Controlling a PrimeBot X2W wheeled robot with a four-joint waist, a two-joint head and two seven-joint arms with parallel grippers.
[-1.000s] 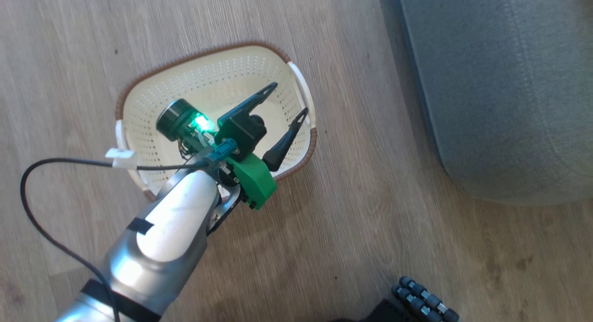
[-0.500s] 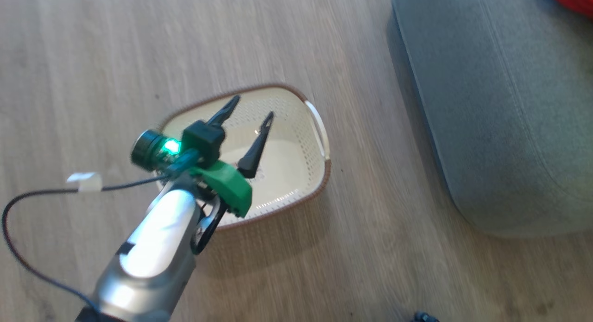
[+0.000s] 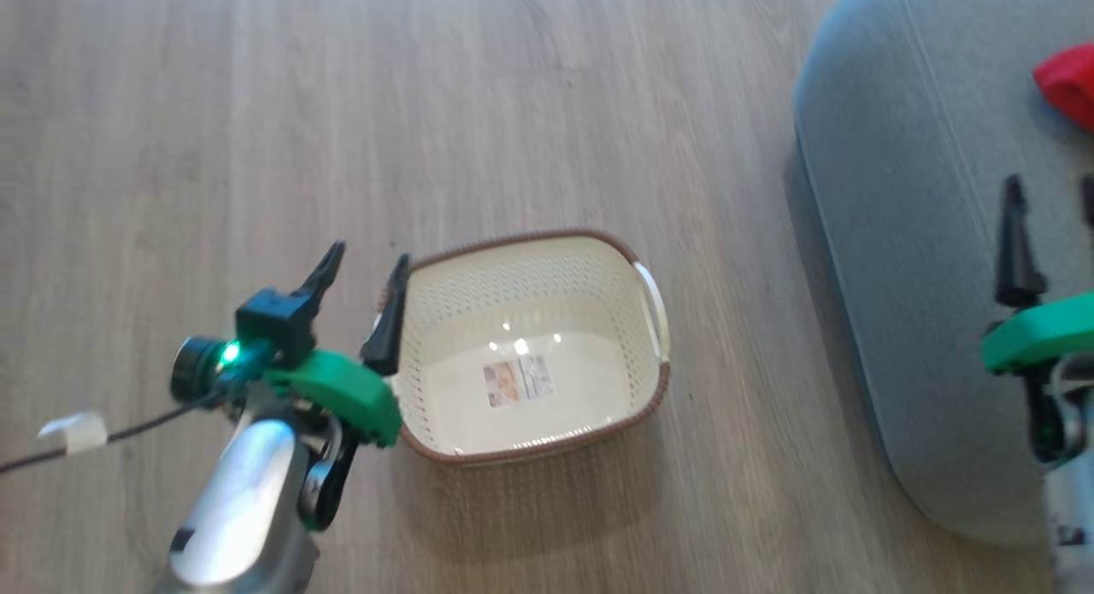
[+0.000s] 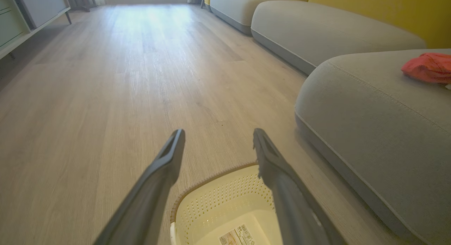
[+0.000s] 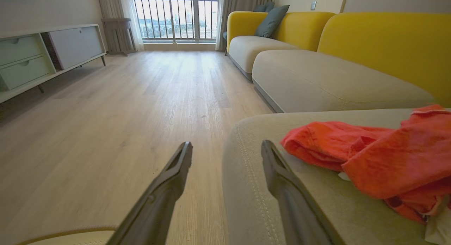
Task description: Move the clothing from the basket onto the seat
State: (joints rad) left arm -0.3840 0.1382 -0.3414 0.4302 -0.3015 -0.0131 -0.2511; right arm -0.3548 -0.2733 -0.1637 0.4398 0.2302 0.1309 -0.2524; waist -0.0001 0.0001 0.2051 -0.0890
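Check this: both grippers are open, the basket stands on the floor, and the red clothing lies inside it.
One thing is wrong. The head view shows the basket bare but for its label; the red clothing lies on the grey seat, in the right wrist view. The rest holds.

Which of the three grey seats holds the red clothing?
The nearest seat, next to the basket: the clothing lies on its top. The middle seat and far seat lie beyond it.
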